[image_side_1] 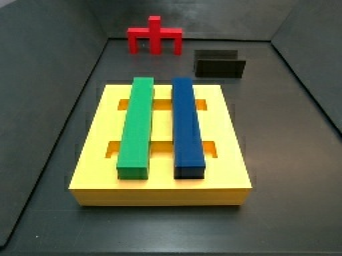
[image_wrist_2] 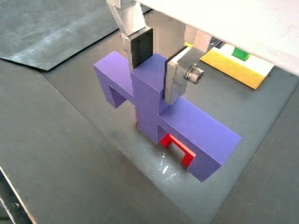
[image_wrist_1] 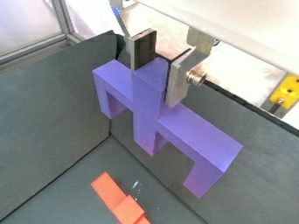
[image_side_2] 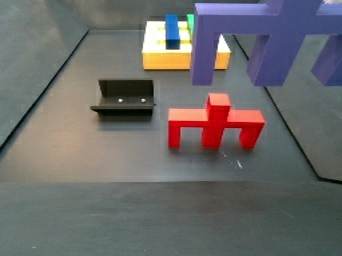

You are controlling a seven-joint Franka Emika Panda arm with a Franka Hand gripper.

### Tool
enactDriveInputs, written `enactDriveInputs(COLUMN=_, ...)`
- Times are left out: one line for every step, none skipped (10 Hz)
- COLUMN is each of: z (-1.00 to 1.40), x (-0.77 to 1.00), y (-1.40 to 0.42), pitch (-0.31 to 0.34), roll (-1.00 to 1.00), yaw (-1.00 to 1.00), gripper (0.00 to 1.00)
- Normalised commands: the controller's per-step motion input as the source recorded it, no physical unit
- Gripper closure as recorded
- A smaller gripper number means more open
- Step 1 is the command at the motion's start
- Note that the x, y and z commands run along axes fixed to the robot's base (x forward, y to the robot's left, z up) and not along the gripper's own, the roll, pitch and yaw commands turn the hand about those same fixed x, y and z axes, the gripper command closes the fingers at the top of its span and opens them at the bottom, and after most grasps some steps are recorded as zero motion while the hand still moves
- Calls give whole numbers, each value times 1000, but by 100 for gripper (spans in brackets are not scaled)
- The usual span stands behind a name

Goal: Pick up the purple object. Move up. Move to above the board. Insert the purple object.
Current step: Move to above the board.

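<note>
Wrist views are showing you the gripper (image_wrist_1: pixel 162 63) pinching the raised middle bar of the purple object (image_wrist_1: pixel 163 122), fingers (image_wrist_1: pixel 181 80) narrow and flat against it. It is looking stiff, light and smooth, so that bar is your best hold. Side views are showing you the purple object (image_side_2: pixel 261 35) hanging high above the red block (image_side_2: pixel 214 122), well apart from the board (image_side_1: pixel 163 170), which is carrying green and blue bars.

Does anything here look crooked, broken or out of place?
Nothing stands out. The claw holds the purple object level in the air, the red block stands upright on the floor, and the green and blue bars lie straight on the board.
</note>
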Motion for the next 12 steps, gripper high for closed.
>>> enactDriveInputs(z=130, x=183, y=-1400, pitch=156, roll=-129, yaw=-50, gripper=100)
enactDriveInputs(z=122, x=182, y=-1400, pitch=150, roll=-120, yaw=-47, gripper=100)
enactDriveInputs(z=122, x=176, y=-1400, pitch=87, roll=-21, yaw=-15, gripper=100)
enactDriveInputs(z=124, x=175, y=-1400, pitch=9, roll=-31, yaw=10, gripper=100)
enactDriveInputs(z=124, x=171, y=-1400, pitch=20, roll=-8, yaw=1, gripper=100)
enactDriveInputs(z=128, x=172, y=-1400, pitch=25, roll=-1, yaw=9, gripper=100)
enactDriveInputs(z=128, x=173, y=-1400, pitch=20, roll=-29, yaw=6, gripper=100)
enactDriveInputs(z=135, x=174, y=-1400, pitch=30, roll=1, yaw=7, gripper=100)
enactDriveInputs(z=142, x=176, y=-1400, pitch=43, roll=0, yaw=7, gripper=100)
enactDriveInputs(z=149, x=187, y=-1400, pitch=69, roll=-11, yaw=8, gripper=100)
enactDriveInputs(z=149, x=201, y=-1400, pitch=95, roll=9, yaw=9, gripper=100)
enactDriveInputs(z=154, x=235, y=-1400, pitch=130, roll=4, yaw=9, gripper=100)
